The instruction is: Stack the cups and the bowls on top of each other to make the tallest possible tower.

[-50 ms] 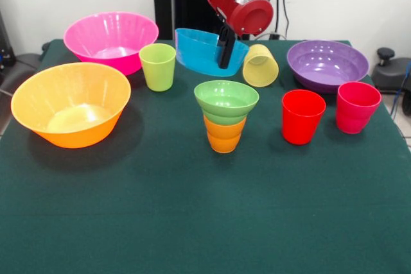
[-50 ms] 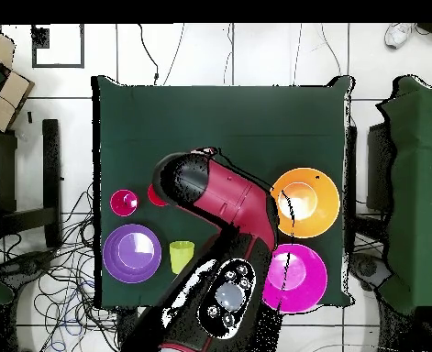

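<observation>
**Blue bowl gripped at its rim, tilted behind a two-piece tower**

A small blue bowl [image 1: 202,52] hangs tilted toward the camera in the front view, one side raised, with the gripper [image 1: 225,52] clamped on its right rim, one dark finger visible against the wall. Whether its lower edge touches the cloth cannot be told. It looks like thin, light, stiff plastic, smooth and likely slippery, so a pinch on the rim is the natural hold; held at one edge only, it may swing or slip as it travels.

At 6 o'clock from the bowl, near the middle of the green table [image 1: 192,222], stands the tower [image 1: 226,123]: a ribbed orange cup [image 1: 225,136] with a light green bowl [image 1: 226,102] seated upright in its mouth. That perch looks narrow and light, easy to knock over.

Just beside the blue bowl, at 3 o'clock, a pale yellow cup [image 1: 261,65] lies on its side. At 9 o'clock stands a lime green cup [image 1: 158,67]. Farther left are a large pink bowl [image 1: 110,41] and, nearer the camera, a large orange bowl [image 1: 70,104]. To the right are a purple bowl [image 1: 327,64], a red cup [image 1: 303,116] and a pink-red cup [image 1: 357,107].

In the overhead view the arm [image 2: 224,206] hides the tower and the blue bowl.
</observation>
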